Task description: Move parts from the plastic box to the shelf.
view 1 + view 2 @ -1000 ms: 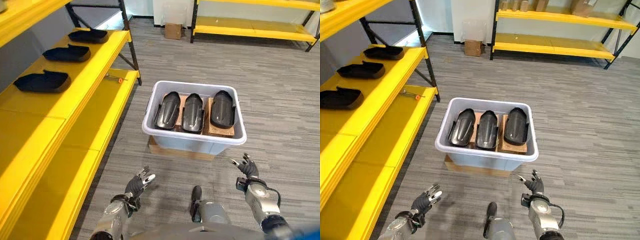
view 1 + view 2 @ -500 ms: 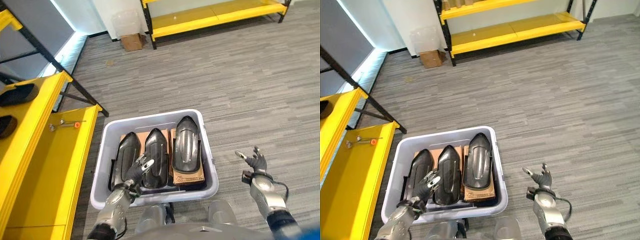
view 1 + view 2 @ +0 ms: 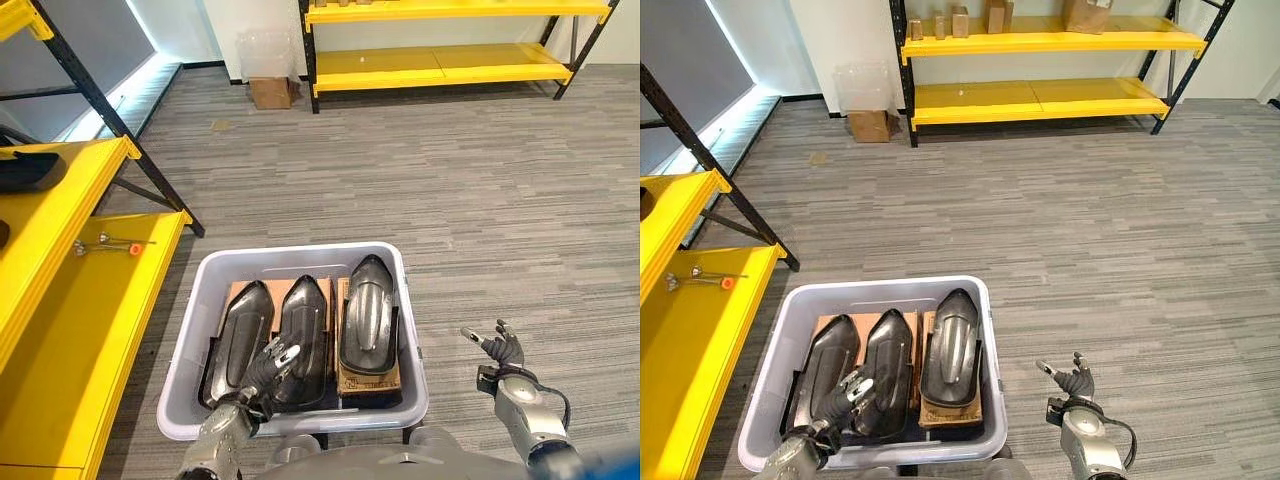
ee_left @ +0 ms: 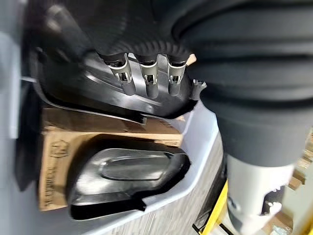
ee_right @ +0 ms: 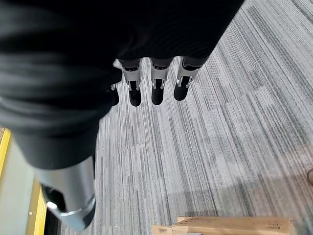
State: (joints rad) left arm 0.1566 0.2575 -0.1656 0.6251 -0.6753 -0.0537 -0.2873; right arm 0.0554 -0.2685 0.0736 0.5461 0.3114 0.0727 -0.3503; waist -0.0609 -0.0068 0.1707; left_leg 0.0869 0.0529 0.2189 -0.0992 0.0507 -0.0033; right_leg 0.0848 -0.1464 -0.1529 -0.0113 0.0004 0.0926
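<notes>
Over on the left the yellow shelf point(image 3: 70, 330) waits with its flat painted boards, a dark part point(image 3: 25, 172) already lying on the upper level, and just beside it sits the grey plastic box point(image 3: 190, 345), smooth-walled with rounded corners, carrying three glossy black moulded shells side by side on cardboard pads. The left hand point(image 3: 268, 362) hangs with fingers loosely spread over the middle shell point(image 3: 303, 335), gripping nothing, placed as if to reach for a pickup. Right of the box, the right hand point(image 3: 497, 350) idles open-fingered above the striped grey carpet point(image 3: 500, 200).
</notes>
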